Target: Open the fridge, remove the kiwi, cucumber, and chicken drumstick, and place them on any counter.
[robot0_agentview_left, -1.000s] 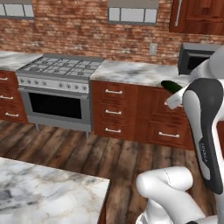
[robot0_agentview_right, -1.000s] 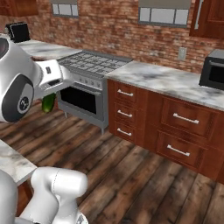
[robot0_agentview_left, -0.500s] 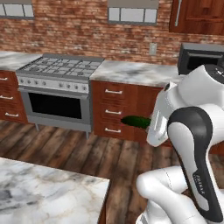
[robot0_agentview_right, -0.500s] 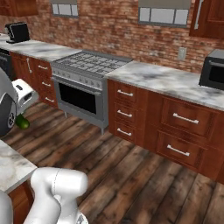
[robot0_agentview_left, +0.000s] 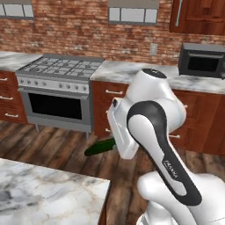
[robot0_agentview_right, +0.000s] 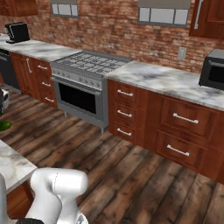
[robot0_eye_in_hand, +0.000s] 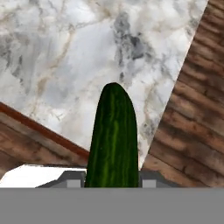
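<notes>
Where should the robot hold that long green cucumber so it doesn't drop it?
Across the narrow sides, as here: the gripper is shut on the cucumber near one end, its free end poking toward the marble counter. It's long and slim, so pinching across its width fits. Nearer the middle would probably wobble less.

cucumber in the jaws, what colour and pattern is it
Dark green with lighter green streaks running lengthwise; the cucumber shows this best in the hand view.
</notes>
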